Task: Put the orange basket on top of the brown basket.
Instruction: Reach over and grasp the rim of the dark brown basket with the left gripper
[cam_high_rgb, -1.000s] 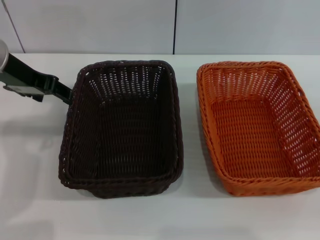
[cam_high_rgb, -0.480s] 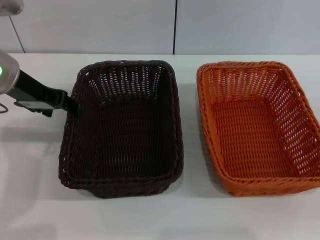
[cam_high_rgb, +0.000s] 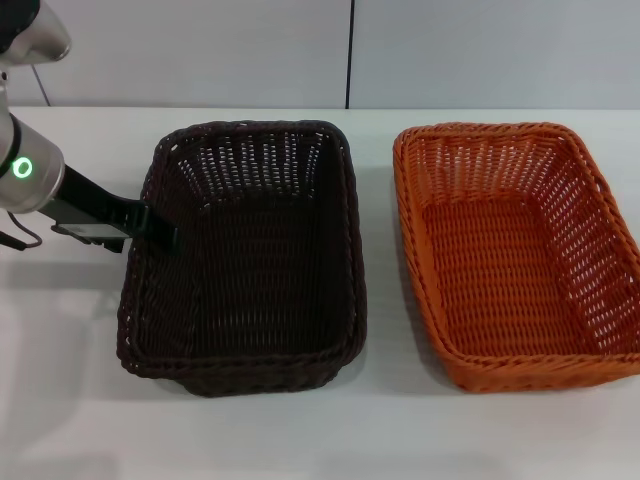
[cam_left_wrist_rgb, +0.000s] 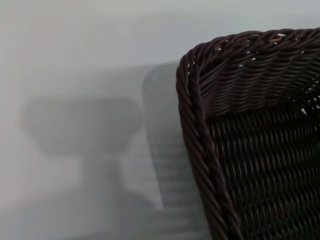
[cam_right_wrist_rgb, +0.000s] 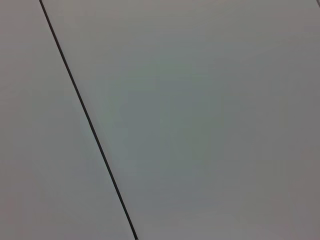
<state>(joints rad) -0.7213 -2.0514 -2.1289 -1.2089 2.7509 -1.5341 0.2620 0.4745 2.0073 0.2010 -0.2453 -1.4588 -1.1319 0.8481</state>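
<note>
the white table (cam_high_rgb: 60, 330) carries both baskets side by side, apart. the brown basket (cam_high_rgb: 245, 255) sits left of centre; the orange basket (cam_high_rgb: 515, 250) is at its 3 o'clock, upright and on the table. the left gripper (cam_high_rgb: 160, 232) reaches the brown basket's rim at 9 o'clock; whether it is wide or narrow cannot be told. the left wrist view shows that basket's corner (cam_left_wrist_rgb: 220, 125) up close.

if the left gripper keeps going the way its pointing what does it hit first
Most likely the left side wall of the dark brown woven basket: the left gripper already sits at that rim, though contact is unclear.
</note>
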